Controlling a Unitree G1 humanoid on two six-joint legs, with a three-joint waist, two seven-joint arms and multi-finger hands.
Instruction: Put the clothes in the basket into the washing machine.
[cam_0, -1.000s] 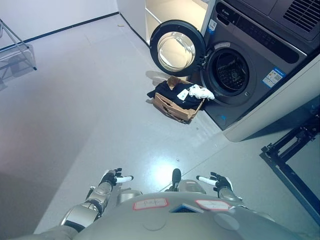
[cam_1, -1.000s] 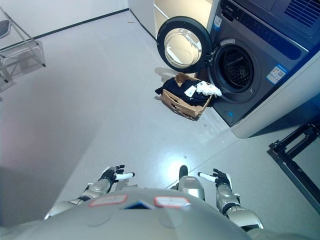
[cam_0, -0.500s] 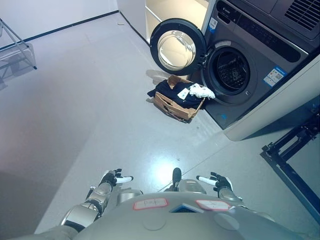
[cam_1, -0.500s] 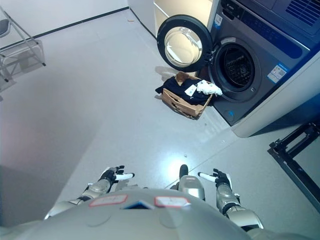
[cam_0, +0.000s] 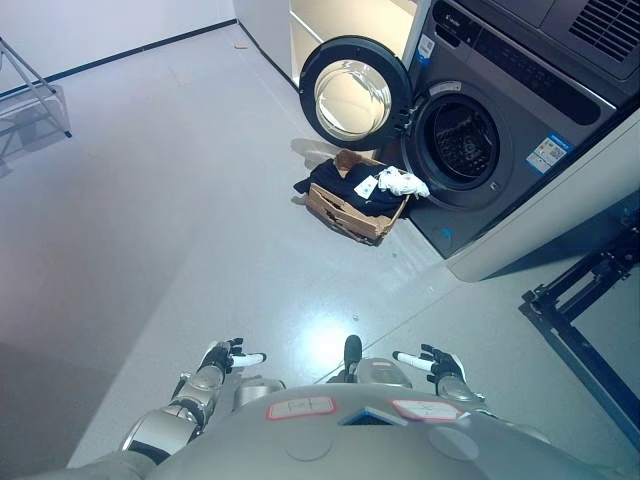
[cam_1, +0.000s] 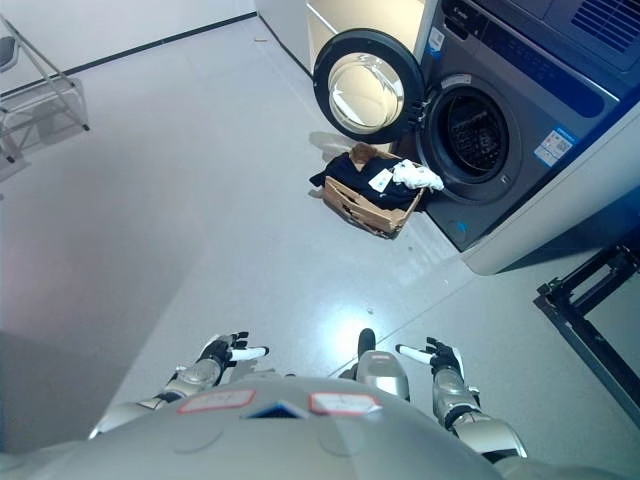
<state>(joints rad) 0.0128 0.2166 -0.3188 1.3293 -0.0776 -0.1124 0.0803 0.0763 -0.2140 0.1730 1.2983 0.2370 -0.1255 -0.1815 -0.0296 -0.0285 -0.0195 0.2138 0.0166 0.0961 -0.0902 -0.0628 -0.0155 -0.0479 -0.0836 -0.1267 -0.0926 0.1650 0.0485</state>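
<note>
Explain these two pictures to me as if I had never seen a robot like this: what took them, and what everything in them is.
Both pictures come from a two-eyed camera on a humanoid robot's head, looking down and ahead, so they show one scene from slightly different spots. At the bottom are its left hand and right hand, dark with white-tipped fingers held out straight; both hold nothing. Ahead on the floor stands a cardboard box of clothes: dark clothes with a white piece on top. The box sits right before a grey washing machine, whose round door is swung open to the left, leaving the dark drum exposed. The robot stands well back from it.
</note>
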